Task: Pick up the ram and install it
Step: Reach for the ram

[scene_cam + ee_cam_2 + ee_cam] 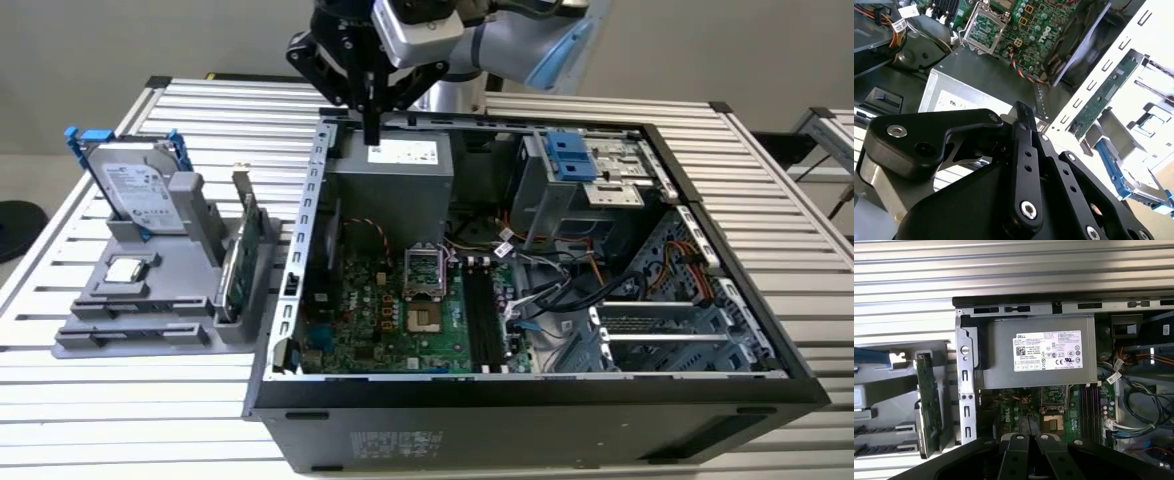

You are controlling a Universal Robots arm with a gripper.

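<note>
My gripper [375,140] hangs shut, with nothing between its fingers, above the far left corner of the open computer case [534,388]. It is right over the grey power supply [394,185]. In the second wrist view the black fingers [1026,150] run together to a tip over that same power supply [979,80]. The motherboard [387,320] lies on the case floor, and its long black slots [481,320] sit near the middle; in the first wrist view these slots [1091,405] show just below the power supply [1039,355]. The ram is hidden.
A grey rack [134,310] stands outside the case at the exterior view's left. It holds a silver hard drive in a blue frame [134,190] and an upright green card [230,275]. Loose cables [561,280] and a drive cage [587,170] crowd the case's right half.
</note>
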